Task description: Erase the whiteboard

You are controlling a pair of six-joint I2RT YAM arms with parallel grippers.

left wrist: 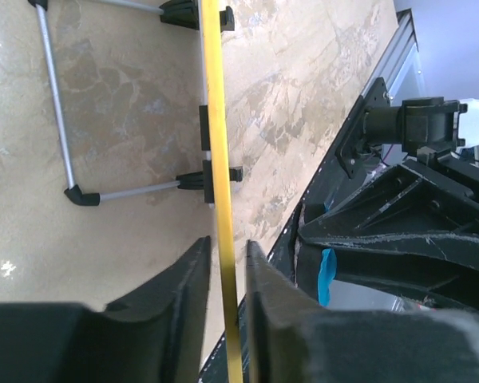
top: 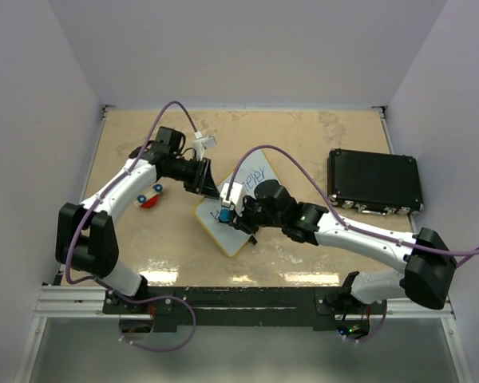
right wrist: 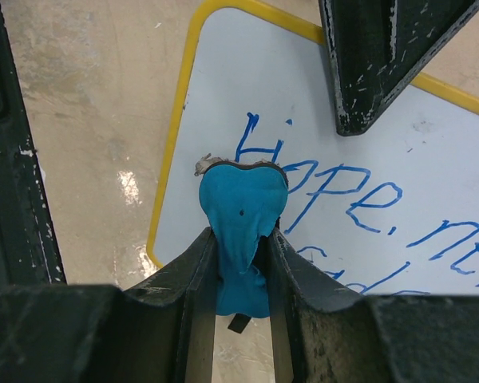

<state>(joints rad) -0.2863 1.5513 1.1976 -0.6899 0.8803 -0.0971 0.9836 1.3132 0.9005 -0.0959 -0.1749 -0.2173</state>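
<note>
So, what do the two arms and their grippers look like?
The left arm and right arm have white shells with black joints; a purple cable runs along each. The left gripper and right gripper are black, with two scuffed fingers.

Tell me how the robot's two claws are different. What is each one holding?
The left claw pinches the whiteboard by its thin yellow edge, while the right claw pinches a small blue wiper. The left claw sits at the board's rim; the right claw is over the white face, its wiper at the start of the blue writing. Both are black, two-fingered and closed on something.
</note>
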